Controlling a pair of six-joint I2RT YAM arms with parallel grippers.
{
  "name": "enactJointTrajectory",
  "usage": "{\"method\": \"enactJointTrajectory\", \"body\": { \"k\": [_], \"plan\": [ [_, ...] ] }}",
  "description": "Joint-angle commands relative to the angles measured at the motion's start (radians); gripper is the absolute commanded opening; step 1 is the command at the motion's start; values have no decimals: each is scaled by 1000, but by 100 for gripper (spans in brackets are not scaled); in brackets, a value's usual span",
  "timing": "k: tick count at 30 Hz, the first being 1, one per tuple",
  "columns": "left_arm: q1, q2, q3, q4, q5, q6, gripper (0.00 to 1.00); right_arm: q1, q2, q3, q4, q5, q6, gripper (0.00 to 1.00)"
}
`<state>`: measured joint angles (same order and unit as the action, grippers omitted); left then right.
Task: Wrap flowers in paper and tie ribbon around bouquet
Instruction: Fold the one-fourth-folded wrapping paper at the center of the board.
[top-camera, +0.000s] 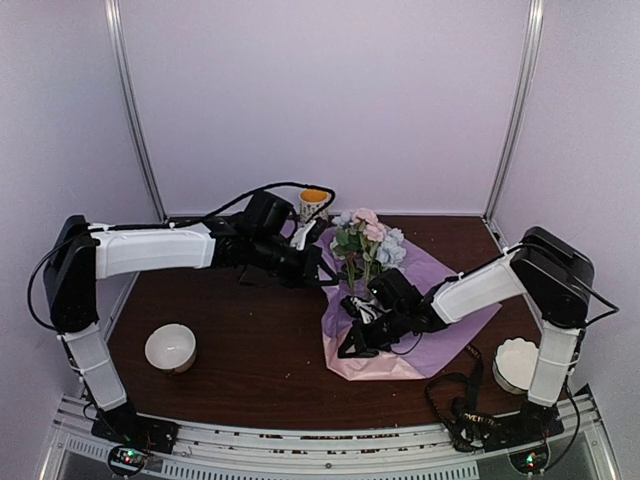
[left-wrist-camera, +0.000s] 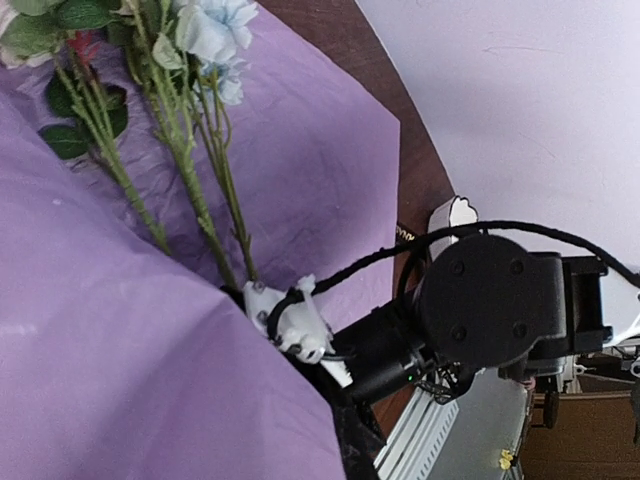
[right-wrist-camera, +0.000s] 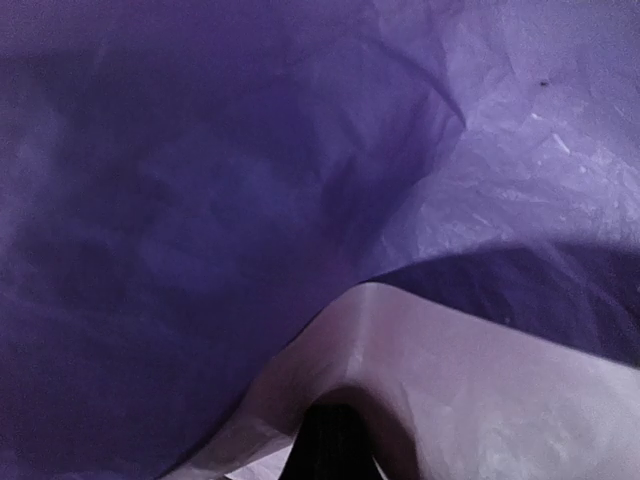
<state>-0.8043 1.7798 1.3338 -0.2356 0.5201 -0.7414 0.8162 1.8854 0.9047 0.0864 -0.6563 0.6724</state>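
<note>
The paper (top-camera: 440, 285) lies lilac face up on the table, with its pink face showing along the near edge. On it rest the flowers (top-camera: 365, 240), blooms toward the back wall and stems (left-wrist-camera: 185, 170) running toward me. My left gripper (top-camera: 322, 272) is at the paper's left edge, shut on a lifted fold that hides most of its fingers. At the stems' lower ends, my right gripper (top-camera: 352, 340) is shut on the paper (right-wrist-camera: 200, 200), and a pink fold arches over its dark fingertip (right-wrist-camera: 335, 445). The ribbon lies near the right arm's base.
A white bowl (top-camera: 170, 347) sits at the front left. A scalloped white bowl (top-camera: 515, 365) stands by the right arm's base. A mug (top-camera: 314, 203) with orange inside is at the back, behind the left arm. The black ribbon trails near the right base.
</note>
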Motion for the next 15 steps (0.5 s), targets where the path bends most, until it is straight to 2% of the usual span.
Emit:
{"method": "enactJointTrajectory", "body": {
  "k": [1,12,15],
  "plan": [
    [-15,95,113,38,71,25,0,-12,-27,-41,44,17,39,0],
    [-15,207,200,4,29,50,0,-37,-186,-172,252,59,179,4],
    [-15,225,210,-5,18,57,0,-40,-229,-203,265,78,192,4]
  ]
}}
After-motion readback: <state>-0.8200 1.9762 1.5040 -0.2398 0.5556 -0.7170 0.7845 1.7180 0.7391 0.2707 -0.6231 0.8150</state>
